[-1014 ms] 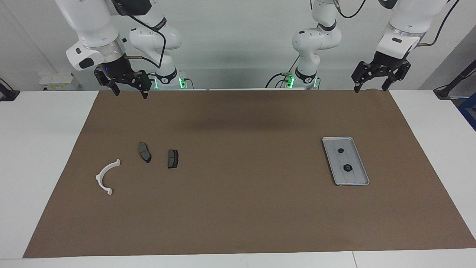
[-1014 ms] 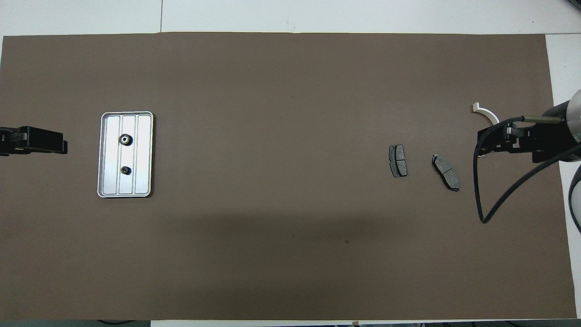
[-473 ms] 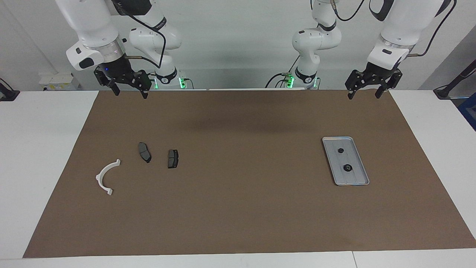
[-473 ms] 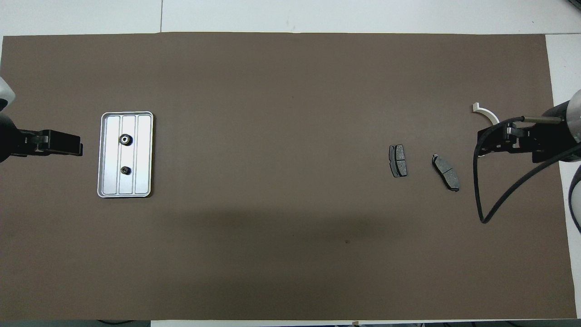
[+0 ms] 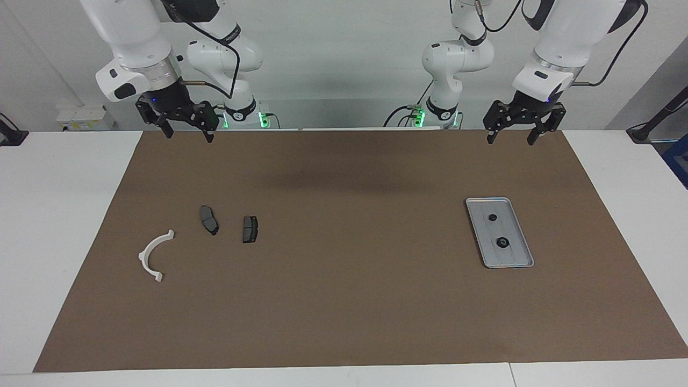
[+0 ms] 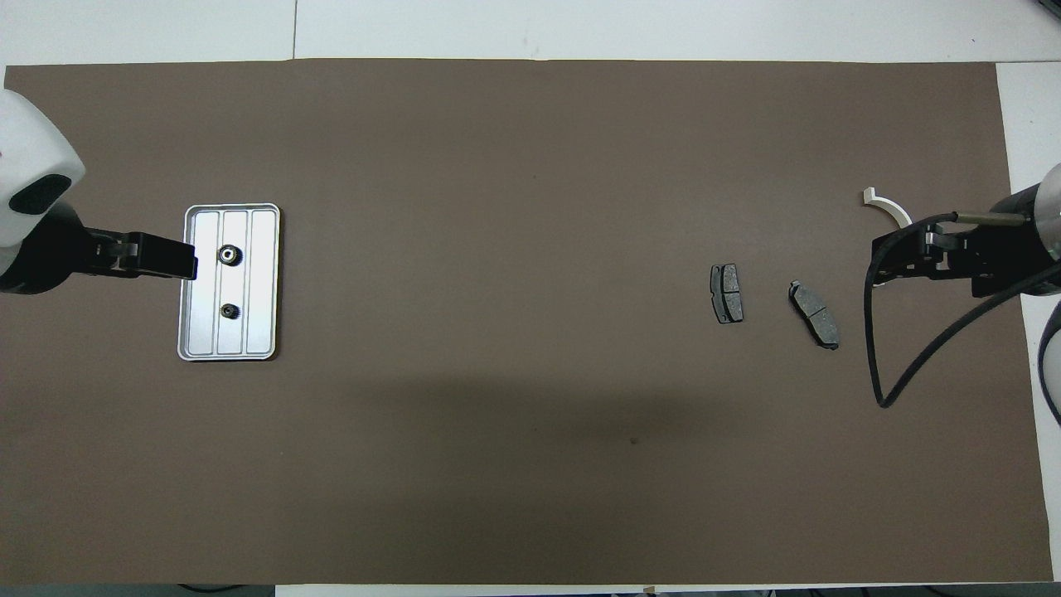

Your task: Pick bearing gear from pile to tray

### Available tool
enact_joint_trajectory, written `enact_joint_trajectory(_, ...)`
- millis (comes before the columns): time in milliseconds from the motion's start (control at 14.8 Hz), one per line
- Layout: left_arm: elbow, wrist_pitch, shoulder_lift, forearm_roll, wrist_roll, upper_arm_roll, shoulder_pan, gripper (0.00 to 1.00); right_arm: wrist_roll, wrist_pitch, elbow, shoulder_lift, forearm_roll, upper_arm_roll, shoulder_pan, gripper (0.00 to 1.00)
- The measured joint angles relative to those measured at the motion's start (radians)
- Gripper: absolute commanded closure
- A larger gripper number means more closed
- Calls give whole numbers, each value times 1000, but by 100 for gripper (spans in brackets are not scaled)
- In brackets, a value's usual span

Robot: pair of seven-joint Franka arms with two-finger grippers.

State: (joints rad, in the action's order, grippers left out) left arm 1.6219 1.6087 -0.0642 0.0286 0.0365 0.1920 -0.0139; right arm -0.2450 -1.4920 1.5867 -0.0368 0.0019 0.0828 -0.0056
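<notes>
The silver tray (image 5: 517,252) (image 6: 264,332) lies on the brown mat toward the left arm's end. Two small black bearing gears (image 5: 492,217) (image 5: 503,242) rest in it, also visible from above (image 6: 229,255) (image 6: 229,311). The pile, toward the right arm's end, shows a white half-ring bracket (image 5: 150,255) (image 6: 887,205) and two dark plates (image 5: 209,219) (image 5: 250,229). My left gripper (image 5: 509,141) (image 6: 189,267) hangs open and empty high in the air; from above its tip overlaps the tray's rim. The right gripper (image 5: 189,136) (image 6: 879,264) waits open and empty, high over the pile's end.
The brown mat (image 5: 344,301) covers most of the white table (image 5: 59,215). A black cable loop (image 6: 880,365) hangs from the right arm beside the dark plates (image 6: 727,293) (image 6: 814,314). The right gripper hides part of the bracket from above.
The left gripper has swung in from the table's end toward the tray, staying open and raised. The right arm and all the parts have not moved.
</notes>
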Motion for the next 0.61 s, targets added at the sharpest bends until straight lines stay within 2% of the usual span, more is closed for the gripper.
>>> enact_joint_trajectory(608,-8,6,6,0,2,-17,-3,0,0,0,0,0,0,0,0,0)
